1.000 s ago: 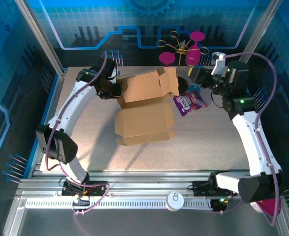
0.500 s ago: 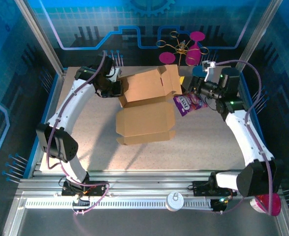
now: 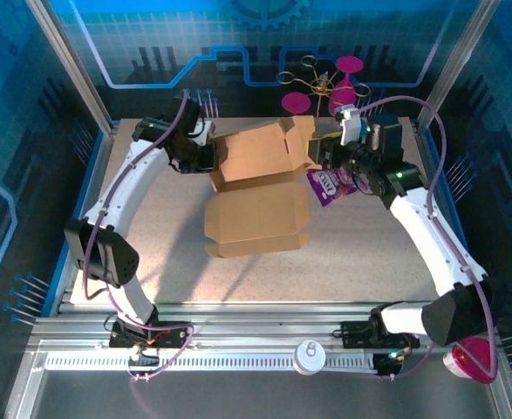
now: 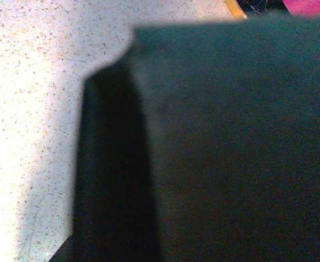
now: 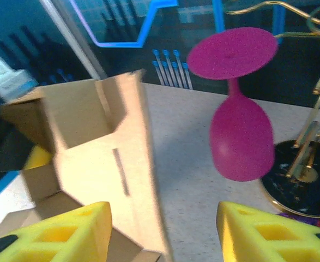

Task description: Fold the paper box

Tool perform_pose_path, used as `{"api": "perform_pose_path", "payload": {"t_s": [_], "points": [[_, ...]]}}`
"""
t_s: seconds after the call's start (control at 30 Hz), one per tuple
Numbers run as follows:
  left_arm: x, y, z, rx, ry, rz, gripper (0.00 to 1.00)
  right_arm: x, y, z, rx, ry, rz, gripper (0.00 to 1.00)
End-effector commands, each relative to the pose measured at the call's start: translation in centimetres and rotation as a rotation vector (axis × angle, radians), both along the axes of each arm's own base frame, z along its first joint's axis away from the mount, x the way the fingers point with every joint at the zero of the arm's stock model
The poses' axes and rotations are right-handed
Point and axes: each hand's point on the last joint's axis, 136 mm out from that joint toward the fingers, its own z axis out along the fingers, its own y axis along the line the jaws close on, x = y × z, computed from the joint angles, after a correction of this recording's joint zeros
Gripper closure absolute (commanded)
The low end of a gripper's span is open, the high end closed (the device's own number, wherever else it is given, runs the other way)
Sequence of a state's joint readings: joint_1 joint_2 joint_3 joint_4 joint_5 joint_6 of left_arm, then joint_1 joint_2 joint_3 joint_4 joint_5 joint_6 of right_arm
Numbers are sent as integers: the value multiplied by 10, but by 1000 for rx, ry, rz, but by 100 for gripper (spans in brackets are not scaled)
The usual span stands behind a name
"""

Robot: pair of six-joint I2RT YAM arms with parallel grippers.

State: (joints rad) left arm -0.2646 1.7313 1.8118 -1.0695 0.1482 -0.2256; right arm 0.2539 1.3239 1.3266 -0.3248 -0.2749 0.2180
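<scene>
The brown paper box [image 3: 256, 218] is held up over mid-table, its rear half [image 3: 264, 155] tilted up with flaps standing. My left gripper [image 3: 205, 159] is at the box's left wall, shut on the cardboard; a dark box panel [image 4: 230, 136] covers most of the left wrist view, hiding the fingers. My right gripper [image 3: 324, 155] is at the box's right flap, open. In the right wrist view the slotted flap [image 5: 94, 153] runs down between the two yellow fingertips [image 5: 56, 234], with the flap's edge inside the gap of the right gripper [image 5: 162, 237] and no contact visible.
A purple snack packet [image 3: 338, 182] lies just right of the box, under the right arm. A gold rack [image 3: 321, 85] with magenta glasses stands at the back; one upside-down glass [image 5: 241, 142] hangs close ahead of the right fingers. Speckled table [image 4: 29, 109] shows left of the box.
The right arm has moved slightly left and down from just right of the box to its right flap, jaws a little wider. The left gripper has barely shifted and stays on the box's left wall.
</scene>
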Motion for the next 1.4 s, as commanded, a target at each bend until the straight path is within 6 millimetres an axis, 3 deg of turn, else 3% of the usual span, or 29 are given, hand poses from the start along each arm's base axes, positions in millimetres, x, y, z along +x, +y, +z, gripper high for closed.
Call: {"api": "perform_pose_path", "payload": {"t_s": [0.0,0.2,0.27,0.4,0.47,0.53,0.77,0.93,0.97,1.07,1.13,1.2,1.27,1.37], "points": [[-2,-1,9,-12,-7,-23,100,7,-2,4,-135,-39,-25,50],[-2,-1,8,-15,-7,-13,100,11,15,-1,-222,-48,-25,66],[-1,0,8,-16,-4,-4,100,13,13,-6,-297,-41,-77,78],[-2,2,5,-14,17,27,100,14,1,11,-499,-136,-284,100],[-2,1,4,-26,26,42,100,12,4,23,-611,-193,-374,100],[-2,-1,3,-40,29,57,100,9,17,31,-690,-252,-431,100],[-2,-5,2,-50,37,87,100,-16,107,41,-826,-468,-391,100],[-3,-6,1,-49,38,89,100,-12,137,51,-967,-603,-471,100],[-4,-5,1,-45,38,87,100,-11,137,57,-960,-617,-486,99],[-6,-3,-1,-32,42,82,100,-20,141,73,-853,-594,-403,75],[-7,0,-2,-29,41,79,100,-40,153,79,-683,-514,-157,54],[-6,-1,-1,-45,28,67,100,-76,172,81,-452,-375,220,34],[-5,-4,-1,-67,14,41,100,-112,181,97,-232,-257,503,27],[-4,-7,-4,-93,5,10,100,-145,177,120,-60,-143,699,23]]}}
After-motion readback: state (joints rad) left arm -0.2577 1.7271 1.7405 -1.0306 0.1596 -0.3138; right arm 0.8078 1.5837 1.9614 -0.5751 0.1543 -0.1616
